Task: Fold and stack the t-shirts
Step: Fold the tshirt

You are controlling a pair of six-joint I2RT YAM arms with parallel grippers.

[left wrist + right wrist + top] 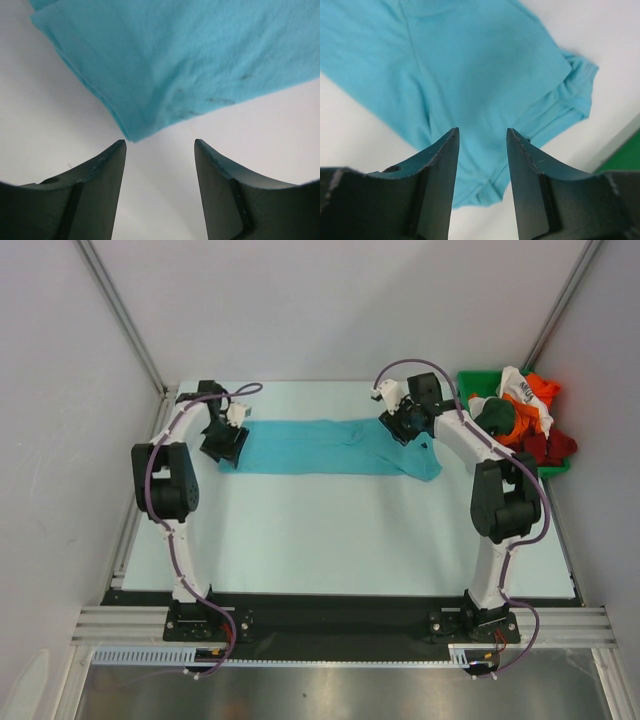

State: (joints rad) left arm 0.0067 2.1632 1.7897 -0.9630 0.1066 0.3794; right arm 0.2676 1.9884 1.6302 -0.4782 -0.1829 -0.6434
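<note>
One turquoise t-shirt [330,447] lies as a long strip across the far side of the counter [330,540].

At the strip's left end the left claw [228,442] [160,145] hangs with its jaws spread wide and nothing between them; the shirt's corner sits just ahead of the gap. Over the right end, the right claw [400,428] [482,132] has its jaws parted above the cloth, gripping nothing. Far right, a heap of t-shirts [525,412] in orange, white, dark green and red fills the green bin [555,470].
</note>
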